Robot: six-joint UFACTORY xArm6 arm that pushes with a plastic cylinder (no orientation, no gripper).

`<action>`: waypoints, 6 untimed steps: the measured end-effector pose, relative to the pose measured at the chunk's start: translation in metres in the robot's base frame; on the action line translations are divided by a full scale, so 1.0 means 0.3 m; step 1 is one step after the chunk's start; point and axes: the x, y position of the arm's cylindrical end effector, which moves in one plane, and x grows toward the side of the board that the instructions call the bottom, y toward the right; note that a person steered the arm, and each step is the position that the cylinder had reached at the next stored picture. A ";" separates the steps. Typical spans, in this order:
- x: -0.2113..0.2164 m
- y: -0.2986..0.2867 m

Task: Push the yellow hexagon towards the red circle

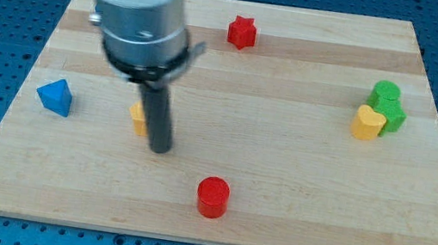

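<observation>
Progress looks slight so far, judging by how things lie: the small yellow hexagon block (pixel 140 117) sits left of the board's middle, mostly hidden behind my straight dark rod, and the short red circle block (pixel 212 197) stands well apart from it, lower and to the view's right, near the bottom edge of the pale wooden board (pixel 279 184). My tip (pixel 161 149) rests just beside the hexagon, on its right and lower side — that is, between the two blocks rather than behind the yellow one, though I cannot tell for certain whether it touches. There are no fingers here to spread or pinch; the arm ends in the bare rod alone. From this spot a push would seem to drive the hexagon away from the red circle, so I judge that the tip has first to get round to the hexagon's upper-left side, then shove it down and to the right — nearly the whole job is left. Elsewhere, a blue triangular block (pixel 56 96) lies near the left edge, a red star block (pixel 242 32) near the top, and at the right a yellow heart-shaped block (pixel 367 123) touches two green blocks (pixel 388 103) of unclear shape.
</observation>
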 end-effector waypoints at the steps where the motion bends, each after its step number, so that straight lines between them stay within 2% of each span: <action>1: 0.001 0.117; 3: 0.039 -0.290; 4: -0.029 -0.307; 5: -0.173 -0.244; 6: -0.173 -0.225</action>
